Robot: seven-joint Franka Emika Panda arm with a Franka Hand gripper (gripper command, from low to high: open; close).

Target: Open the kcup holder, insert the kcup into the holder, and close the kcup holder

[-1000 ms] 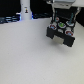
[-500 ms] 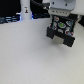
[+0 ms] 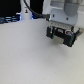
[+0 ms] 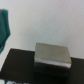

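In the exterior view the black kcup holder [image 3: 60, 34], with pale marks on its front, stands at the far right of the white table. My white arm comes down onto it from above, and my gripper [image 3: 61, 29] is right at its top. Blur hides how the jaws stand. In the wrist view a grey boxy block [image 4: 51, 56] sits on a black surface [image 4: 15, 67] close below the camera. A finger shows there at the left edge. The kcup is not in view.
The white table [image 3: 25, 55] spreads across the exterior view's left and front. Dark equipment with a blue light [image 3: 31, 14] stands at the back. A blurred teal finger [image 4: 4, 27] sits at the edge of the wrist view.
The arm has come down, and the black block stays in almost the same place. The hand has come down to the top of the block.
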